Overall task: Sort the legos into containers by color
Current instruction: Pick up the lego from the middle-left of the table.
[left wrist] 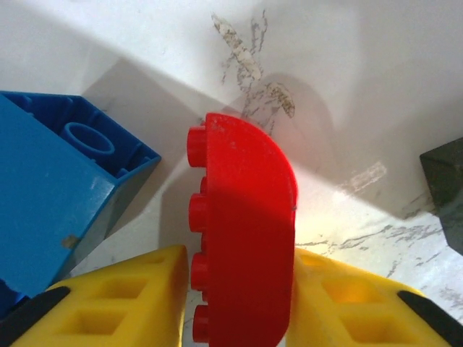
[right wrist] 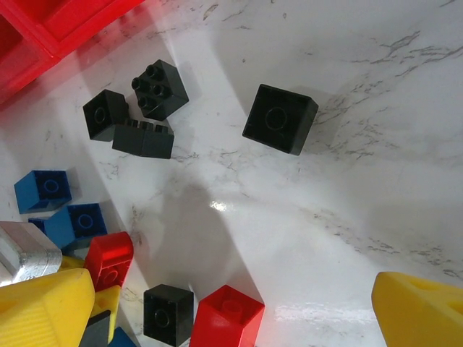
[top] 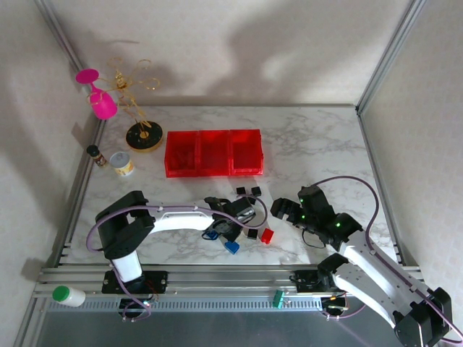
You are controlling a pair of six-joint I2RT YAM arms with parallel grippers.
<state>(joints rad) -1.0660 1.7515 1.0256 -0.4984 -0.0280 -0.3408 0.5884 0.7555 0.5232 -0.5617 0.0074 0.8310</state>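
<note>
My left gripper (left wrist: pixel 241 293) is closing on a red lego (left wrist: pixel 246 210) with a rounded end; one yellow finger (left wrist: pixel 137 296) is beside its studs and the other beside its flat side, low over the marble. A blue lego (left wrist: pixel 58 195) lies to its left and a black lego (left wrist: pixel 445 191) at the right edge. From above, the left gripper (top: pixel 235 217) sits in the pile. My right gripper (top: pixel 293 211) hangs open above a red lego (right wrist: pixel 227 316), a black lego (right wrist: pixel 168 313), two blue legos (right wrist: pixel 43 190) and several black legos (right wrist: pixel 160 90). The red containers (top: pixel 213 153) stand behind.
A tin can (top: pixel 124 164), a small bottle (top: pixel 94 153) and a gold wire stand (top: pixel 143 136) with a pink glass (top: pixel 101 103) occupy the back left. A white bottle (top: pixel 69 296) lies on the front rail. Bare marble (top: pixel 318 144) extends to the right of the containers.
</note>
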